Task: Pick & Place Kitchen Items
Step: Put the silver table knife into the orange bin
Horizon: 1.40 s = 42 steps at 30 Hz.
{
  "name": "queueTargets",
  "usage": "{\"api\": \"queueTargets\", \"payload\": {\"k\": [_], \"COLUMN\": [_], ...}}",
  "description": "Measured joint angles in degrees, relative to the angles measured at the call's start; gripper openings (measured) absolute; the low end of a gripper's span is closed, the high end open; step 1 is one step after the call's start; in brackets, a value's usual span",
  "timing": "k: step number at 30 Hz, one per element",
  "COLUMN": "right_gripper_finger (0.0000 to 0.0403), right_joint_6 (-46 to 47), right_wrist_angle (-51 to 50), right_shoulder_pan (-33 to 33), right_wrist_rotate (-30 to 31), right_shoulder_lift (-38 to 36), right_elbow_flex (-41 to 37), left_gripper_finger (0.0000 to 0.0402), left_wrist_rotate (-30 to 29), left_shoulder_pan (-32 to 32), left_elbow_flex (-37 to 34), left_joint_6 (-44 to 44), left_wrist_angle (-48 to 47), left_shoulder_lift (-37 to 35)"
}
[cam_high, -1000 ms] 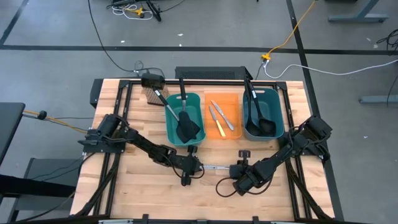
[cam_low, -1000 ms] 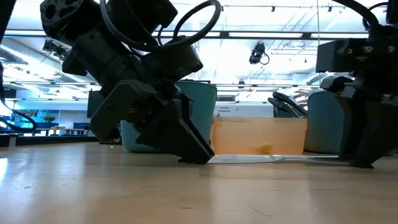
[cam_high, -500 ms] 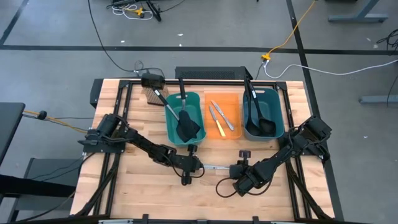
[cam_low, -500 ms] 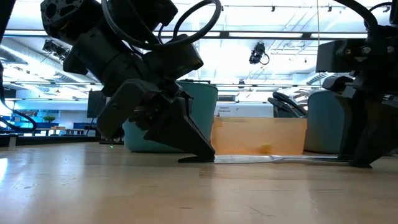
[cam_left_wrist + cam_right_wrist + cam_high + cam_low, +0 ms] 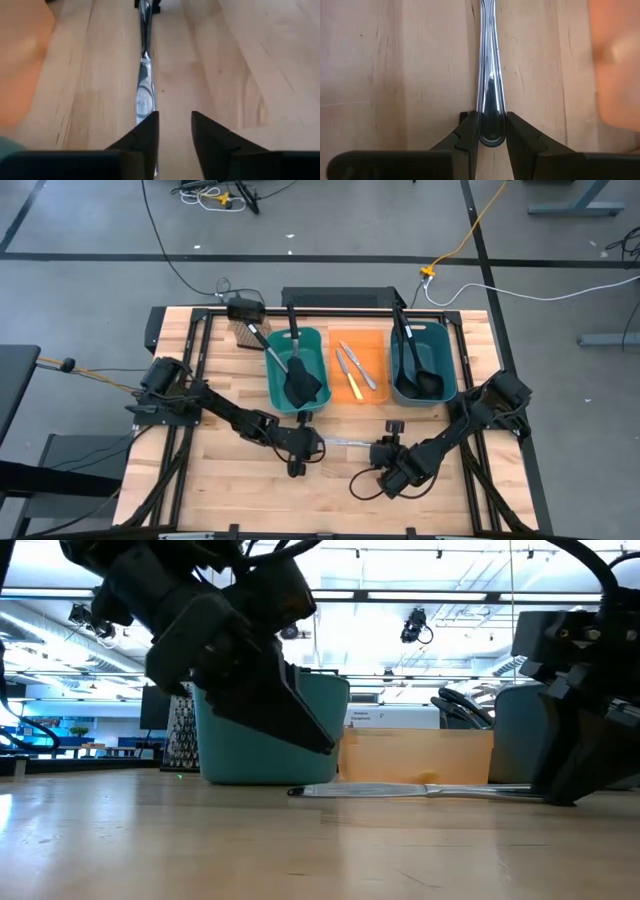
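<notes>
Wooden table (image 5: 210, 480), slim shiny silver knife (image 5: 347, 442)

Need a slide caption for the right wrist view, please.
Right gripper pinches the handle end of a silver knife lying flat on the wooden table.

Three bins: two teal (image 5: 296, 370) (image 5: 422, 362), one orange (image 5: 358, 366). Three knives: two (image 5: 351, 367) in the orange bin, one (image 5: 345, 442) on the table. One spatula (image 5: 300, 380), one ladle (image 5: 424, 376), one grater (image 5: 243, 333). Two grippers (image 5: 316, 445) (image 5: 378, 452).
</notes>
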Motion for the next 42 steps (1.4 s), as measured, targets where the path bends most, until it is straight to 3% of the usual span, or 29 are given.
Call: {"api": "queueTargets", "payload": {"k": [7,14,26,42], "right_gripper_finger": [0.0082,0.0081,0.0081,0.0078], "right_joint_6": [-0.2,-0.9,-0.5,-3.3], "right_wrist_angle": [-0.2,-0.5,-1.1,1.4], "right_shoulder_pan": [1.1,2.1,2.1,2.7], "right_wrist_rotate": [2.7,4.5,6.3,7.8], "right_shoulder_lift": [1.8,2.1,2.3,2.5], "right_elbow_flex": [0.3,0.3,0.1,0.0], "left_gripper_finger": [0.0182,0.0215,0.0205,0.0195], "left_wrist_rotate": [-0.3,0.7,3.5,-0.1], "left_shoulder_pan": [1.0,3.1,4.3,3.6], "left_elbow_flex": [0.1,0.1,0.1,0.3], "left_joint_6": [-1.6,-3.8,-6.8,-7.8], "left_wrist_angle": [-2.1,-2.8,-5.0,-1.3], "left_shoulder_lift": [0.4,0.4,0.5,5.4]}}
